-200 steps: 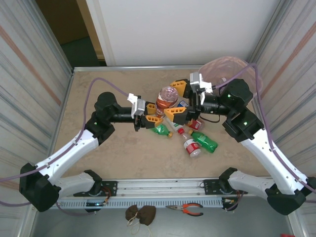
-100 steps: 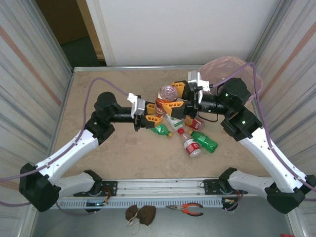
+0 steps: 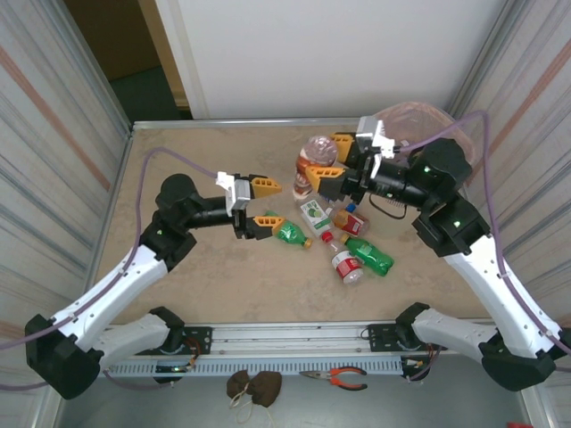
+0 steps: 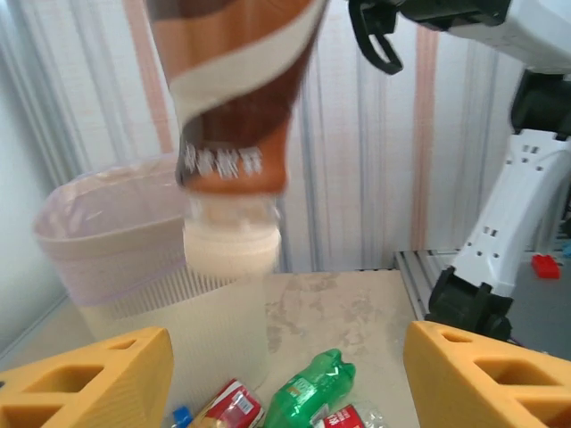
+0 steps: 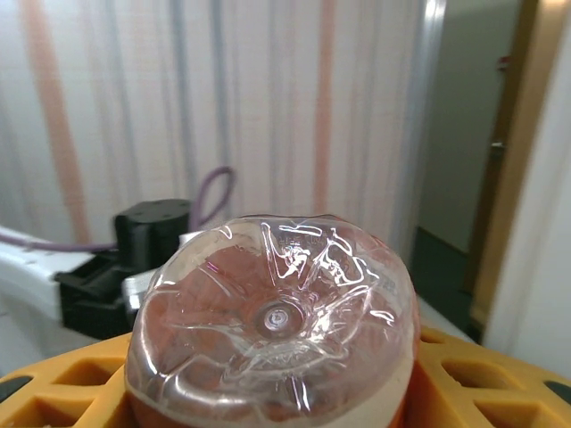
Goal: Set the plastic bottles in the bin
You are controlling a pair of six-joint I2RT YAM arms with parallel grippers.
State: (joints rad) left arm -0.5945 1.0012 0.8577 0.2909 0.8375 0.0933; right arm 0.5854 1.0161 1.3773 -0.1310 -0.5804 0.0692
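Note:
My right gripper [image 3: 332,162] is shut on a clear bottle with a brown label [image 3: 312,163], held above the table with its base up; that base [image 5: 272,316] sits between the orange fingers [image 5: 486,383]. In the left wrist view the same bottle [image 4: 236,85] hangs with its white cap down. My left gripper [image 3: 260,203] stands open and empty to its left, yellow fingers [image 4: 85,383] wide apart. The bin [image 3: 406,123], beige with a pink bag, is at the back right behind the right arm, and shows as the bin [image 4: 111,236] ahead. Several plastic bottles [image 3: 348,241] lie on the table.
On the table lie a small green bottle [image 3: 290,234], a white-labelled one [image 3: 314,212], a red-labelled one [image 3: 348,221], a larger green one [image 3: 370,255] and a clear red-labelled one [image 3: 346,266]. Corrugated walls close in both sides. Pliers [image 3: 335,378] lie beyond the front rail.
The left gripper let go of the brown-labelled bottle, opened and drew back to the left. The right gripper closed on that bottle and carried it up and to the back right.

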